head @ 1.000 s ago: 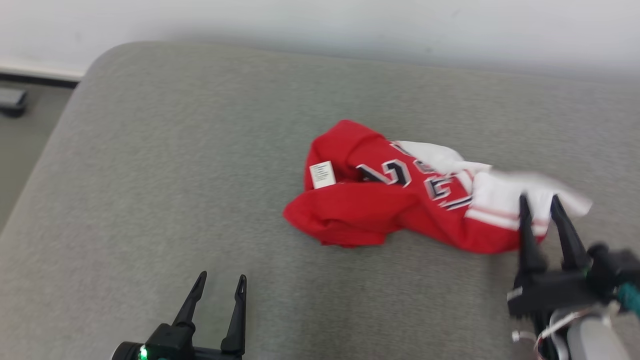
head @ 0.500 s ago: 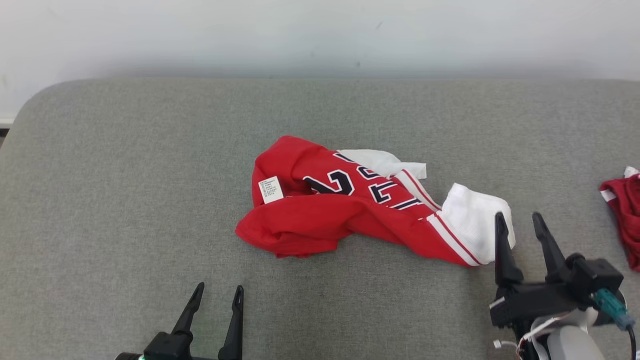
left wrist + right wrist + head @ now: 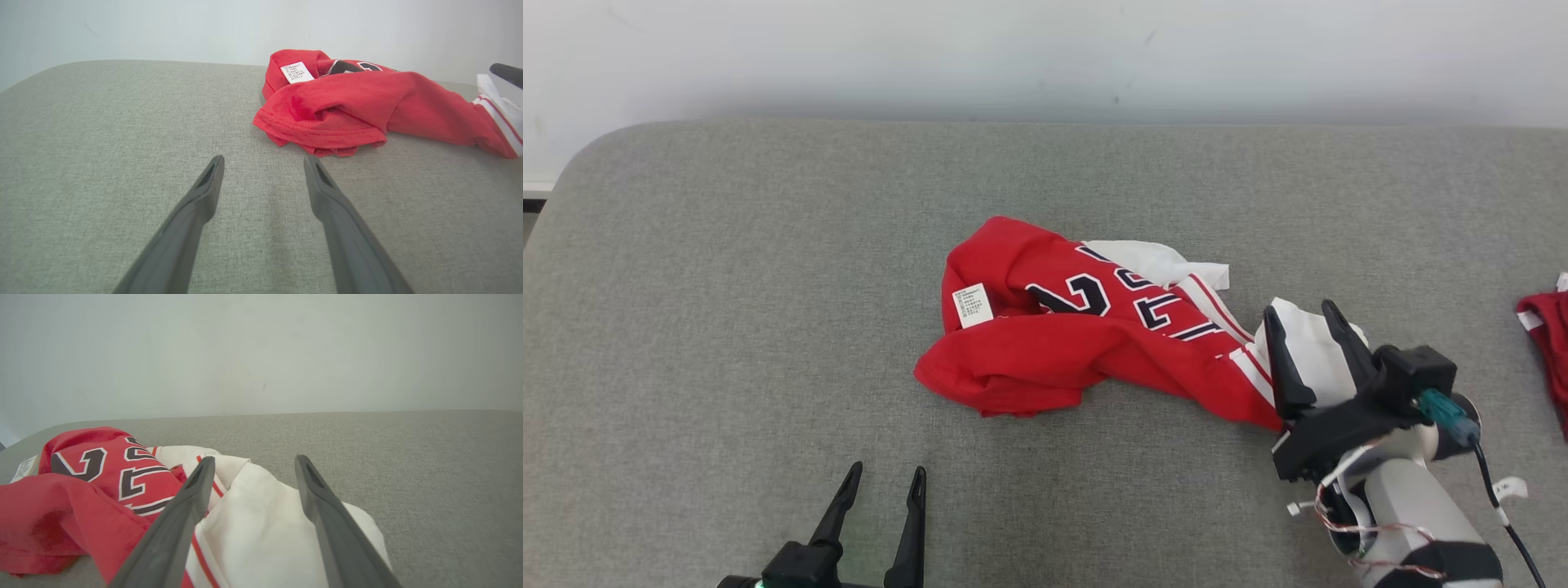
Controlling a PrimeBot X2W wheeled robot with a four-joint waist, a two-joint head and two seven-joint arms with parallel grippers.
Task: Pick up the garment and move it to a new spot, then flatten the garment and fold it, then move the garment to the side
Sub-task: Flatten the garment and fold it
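The garment point(image 3: 1054, 359), a red jersey with black numbers outlined in white, lies crumpled in the middle of the grey cushioned surface point(image 3: 727, 286). Its white sleeve point(image 3: 1311, 359) trails out to the right. My right gripper point(image 3: 1298, 309) hovers open over that sleeve, one finger on each side of it, gripping nothing. The right wrist view shows the same gripper point(image 3: 254, 458) with the sleeve point(image 3: 261, 522) beneath its spread fingers. My left gripper point(image 3: 887, 468) stands open near the front edge, short of the garment's red hem point(image 3: 322, 134). In the left wrist view that gripper point(image 3: 263, 158) is empty.
A second, darker red garment point(image 3: 1547, 327) with white edging lies at the right edge of the surface. A pale wall point(image 3: 1045, 57) runs behind. The surface rounds off at its far left corner point(image 3: 588, 163).
The head camera has turned, shifting the whole picture. My right gripper opened and let go of the white sleeve, which settled onto the surface; the gripper then moved forward over it. The left gripper moved slightly to the right.
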